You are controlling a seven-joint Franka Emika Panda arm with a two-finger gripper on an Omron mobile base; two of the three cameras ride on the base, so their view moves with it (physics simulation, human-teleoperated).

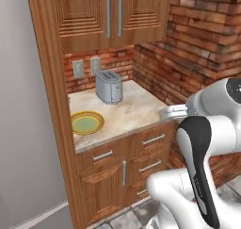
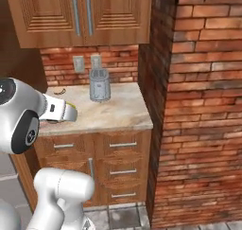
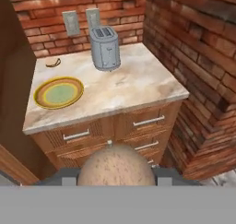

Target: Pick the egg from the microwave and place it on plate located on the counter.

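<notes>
A tan-brown speckled egg [image 3: 116, 165] sits between my fingertips at the bottom of the hand view, with my gripper [image 3: 115, 176] shut on it. I hold it out in front of the counter's [image 3: 133, 87] wooden drawers, above floor level. The plate [image 3: 58, 92], with a yellow-orange rim and pale green centre, lies near the counter's left front corner, ahead and to the left of the egg. The left base view has the same plate [image 1: 86, 122] on the counter [image 1: 132, 112]. The microwave is out of view.
A silver toaster [image 3: 105, 48] stands at the back middle of the counter, near two wall outlets. A small dark curved item [image 3: 54, 62] lies behind the plate. A brick wall [image 3: 198, 57] bounds the right side and a tall wooden panel [image 1: 52, 105] the left.
</notes>
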